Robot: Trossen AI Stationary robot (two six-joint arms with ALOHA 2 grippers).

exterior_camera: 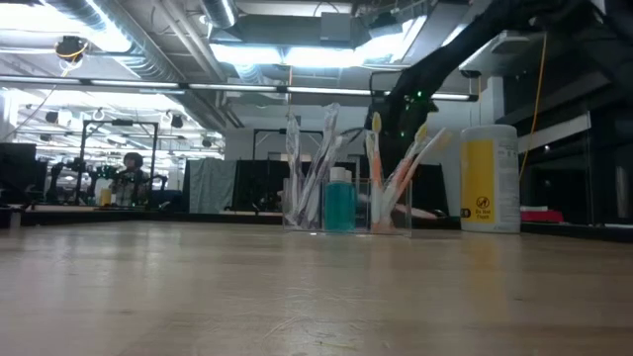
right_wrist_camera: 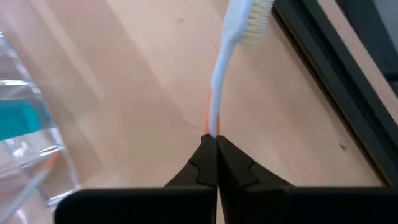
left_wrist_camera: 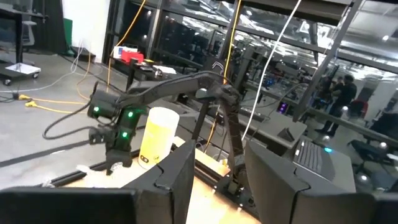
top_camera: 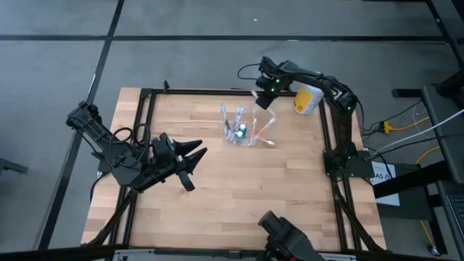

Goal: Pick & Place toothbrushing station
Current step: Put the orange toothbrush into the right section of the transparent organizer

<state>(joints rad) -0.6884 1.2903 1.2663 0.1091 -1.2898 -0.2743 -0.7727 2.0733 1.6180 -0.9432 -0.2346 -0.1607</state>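
The toothbrushing station (top_camera: 245, 132) is a clear plastic holder with several toothbrushes and a teal bottle. It stands on its base on the wooden table, far of the middle, and shows in the low view (exterior_camera: 344, 203). My right gripper (top_camera: 262, 100) hangs just beyond the station's far right side, shut on a white-and-orange toothbrush (right_wrist_camera: 219, 81). The station's clear wall shows in the right wrist view (right_wrist_camera: 28, 137). My left gripper (top_camera: 194, 164) is open and empty over the table's left half. My right gripper pinches the toothbrush's handle (right_wrist_camera: 211, 127) between its two fingertips. The handle runs on past the fingertips, away from the fingers, to the bristle head (right_wrist_camera: 254, 18). The fingers hide the handle's other end, so I cannot tell whether it stands in the station.
A yellow canister with a white lid (top_camera: 307, 100) stands at the far right of the table, close to my right arm, and shows in the low view (exterior_camera: 490, 178). A black frame rail (top_camera: 217, 92) runs round the table's edges. Bare wood lies near of the station.
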